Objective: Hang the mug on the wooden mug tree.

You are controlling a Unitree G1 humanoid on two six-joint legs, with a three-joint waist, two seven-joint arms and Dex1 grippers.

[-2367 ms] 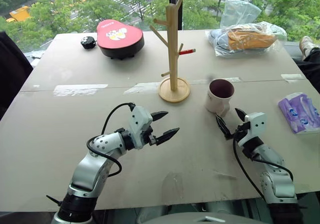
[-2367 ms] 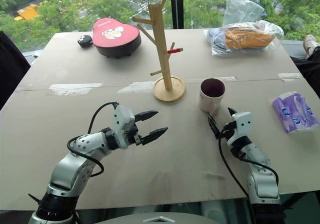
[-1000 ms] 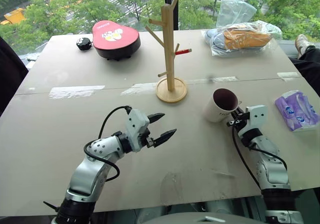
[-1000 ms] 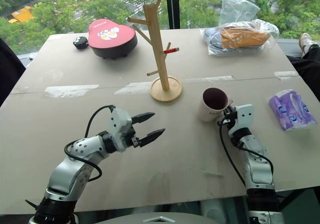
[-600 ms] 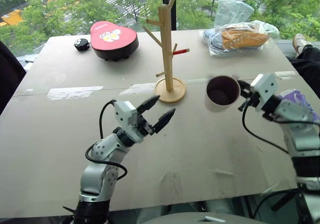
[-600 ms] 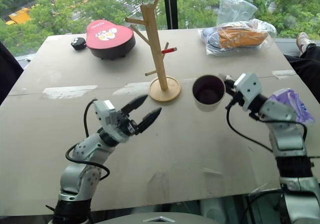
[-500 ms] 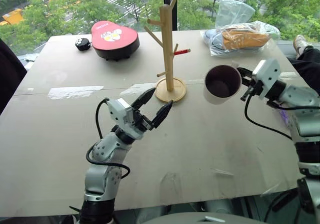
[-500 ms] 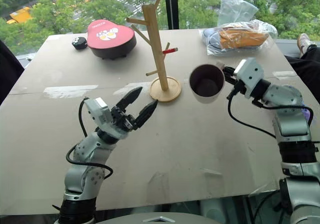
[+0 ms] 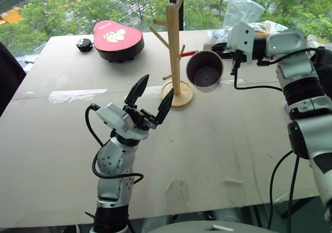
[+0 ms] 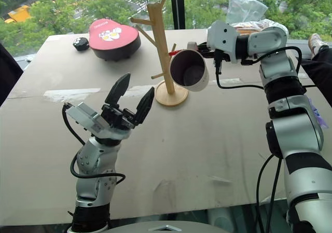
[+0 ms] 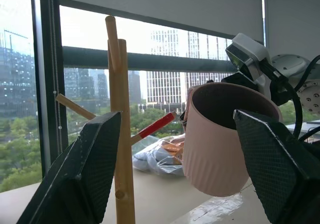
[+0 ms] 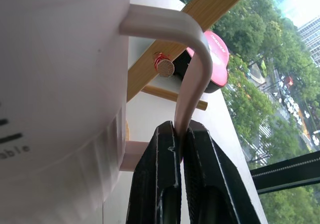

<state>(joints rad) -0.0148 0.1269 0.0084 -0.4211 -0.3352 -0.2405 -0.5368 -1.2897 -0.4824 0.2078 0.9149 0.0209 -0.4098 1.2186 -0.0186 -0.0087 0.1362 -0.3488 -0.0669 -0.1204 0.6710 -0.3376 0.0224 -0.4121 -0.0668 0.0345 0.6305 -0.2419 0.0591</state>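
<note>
Pointing upward over the table [image 9: 46,139], the left gripper [image 9: 152,95] stood with its two black fingers spread wide and held nothing. Just right of it rose the wooden mug tree [image 9: 176,51], and the mug [image 9: 204,71] hung in the air close beside the post, mouth tipped toward the camera. The right gripper [image 12: 177,144] was pinched tight on the mug's handle, near the red-tipped peg [image 12: 163,67].

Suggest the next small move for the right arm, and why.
Probably ease the mug sideways toward the wooden mug tree so its handle slips over the red-tipped peg. The right gripper is shut on the handle, the mug is held off the table beside the post, and the wrist view shows the peg tip lined up within the handle's loop.
</note>
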